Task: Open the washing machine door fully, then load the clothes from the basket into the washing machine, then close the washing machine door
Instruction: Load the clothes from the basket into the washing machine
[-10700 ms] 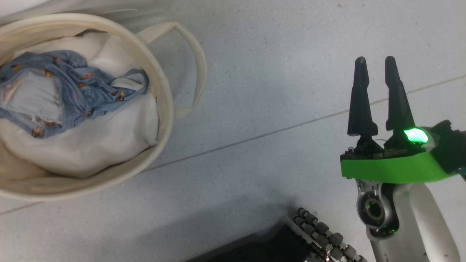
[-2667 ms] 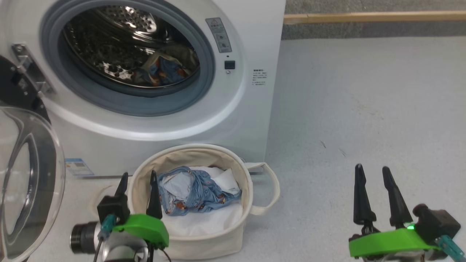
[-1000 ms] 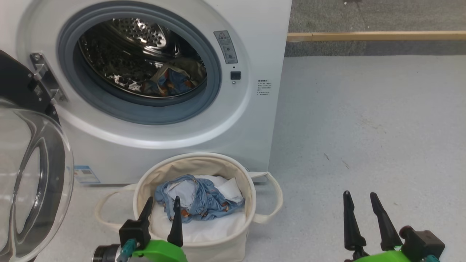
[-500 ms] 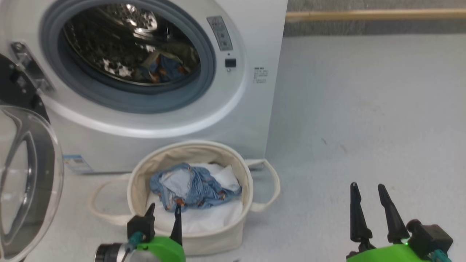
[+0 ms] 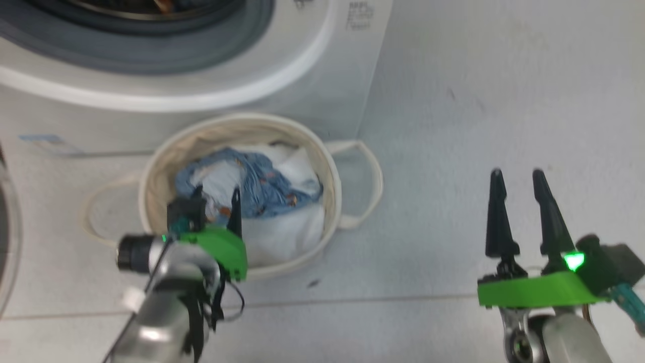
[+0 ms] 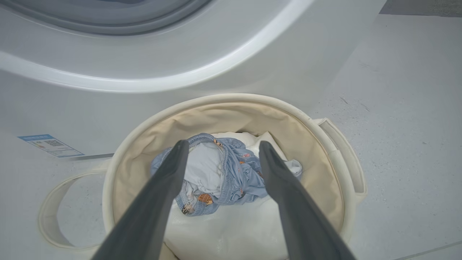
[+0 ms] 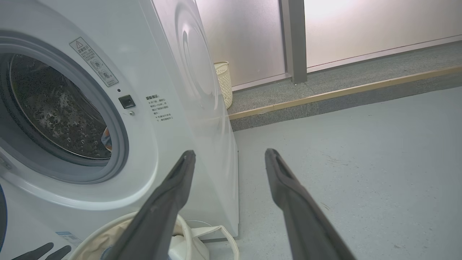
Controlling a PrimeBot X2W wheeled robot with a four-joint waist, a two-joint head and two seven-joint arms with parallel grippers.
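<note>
The cream basket [image 5: 151, 166] stands on the floor against the front of the white washing machine [image 5: 312, 60]. A light blue garment with orange marks [image 5: 267, 186] lies in it on a white sheet [image 5: 287, 232]. My left gripper [image 5: 216, 191] hangs open over the basket's near side, its fingers spread around the blue garment [image 6: 234, 173] without touching it. My right gripper [image 5: 518, 174] stands open and empty over bare floor to the right. Another piece of the clothes [image 7: 106, 139] shows inside the drum mouth [image 7: 54, 115]. The washing machine door [image 5: 7, 237] shows as a sliver at the far left.
A blue label [image 6: 50, 144] sits low on the machine's front. The basket's loop handles [image 5: 368, 186] stick out to both sides. A cream lattice bin [image 7: 224, 81] stands behind the machine, and a wooden strip [image 7: 343, 92] borders the grey floor.
The head camera has tilted down, so the machine has slid up the picture. My left gripper has moved forward from the basket's near rim to over the blue garment.
</note>
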